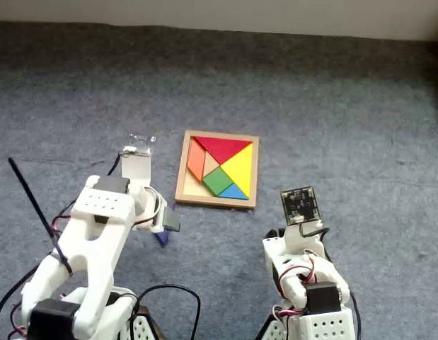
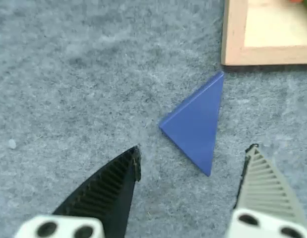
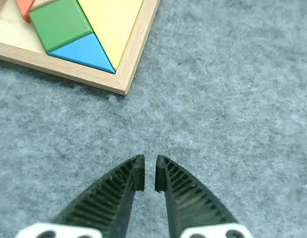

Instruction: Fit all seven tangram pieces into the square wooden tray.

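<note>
My left tool (image 2: 194,157) hangs over the grey tabletop (image 1: 346,106) with its two fingers spread wide, one black and one pale. The dark blue triangle (image 2: 195,124) lies flat on the felt just ahead of the fingertips, in line with the gap between them, and neither finger touches it. One tip of the triangle points at the outer corner of the wooden tray (image 2: 233,39) and stops just short of the rim (a thin strip of shadow lies between them). Inside that corner the tray floor is bare wood.

My right tool (image 3: 149,173) has its fingers drawn together, with only a slit between the tips and nothing in it. It hangs over open felt, well apart from the triangle. Beyond it lies another corner of the tray, where a light blue triangle (image 3: 86,52), a green square (image 3: 59,22) and a yellow triangle (image 3: 113,20) sit snug against one another.

From above, a red triangle (image 1: 222,149) and an orange piece (image 1: 196,159) also lie in the tray, which rests between my two arms and slightly ahead of them.
</note>
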